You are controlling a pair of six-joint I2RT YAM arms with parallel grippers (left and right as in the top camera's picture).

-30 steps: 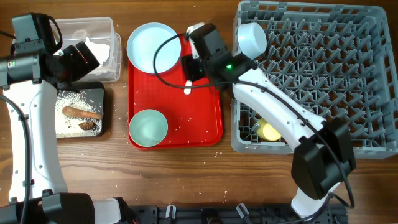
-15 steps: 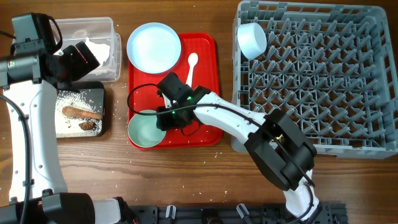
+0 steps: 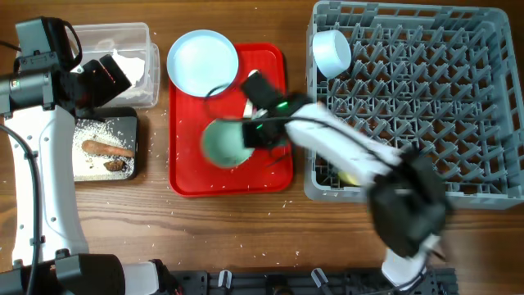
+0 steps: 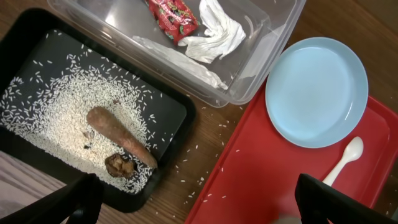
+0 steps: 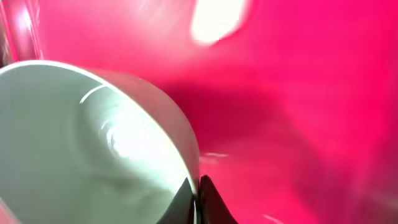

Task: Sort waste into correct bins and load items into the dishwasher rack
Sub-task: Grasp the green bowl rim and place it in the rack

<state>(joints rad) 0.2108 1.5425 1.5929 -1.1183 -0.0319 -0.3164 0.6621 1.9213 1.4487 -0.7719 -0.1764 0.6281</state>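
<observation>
Your left gripper (image 4: 200,204) hangs wide open over the black tray (image 4: 186,119) and clear tub (image 4: 275,38) at far left. Mid-scene, your right gripper (image 5: 198,194) pinches the rim of the mint green bowl (image 3: 221,144), tilted over the red tray (image 3: 187,123). Loading looks to be in hand. Next, carry it right and seat it among the dishwasher rack (image 3: 458,98) pegs.

Nothing could be read anywhere. The red snack wrapper (image 4: 172,14), lying in the clear tub (image 4: 267,43) at the top of the left wrist view, carried pale print, too small and crumpled to make out.
</observation>
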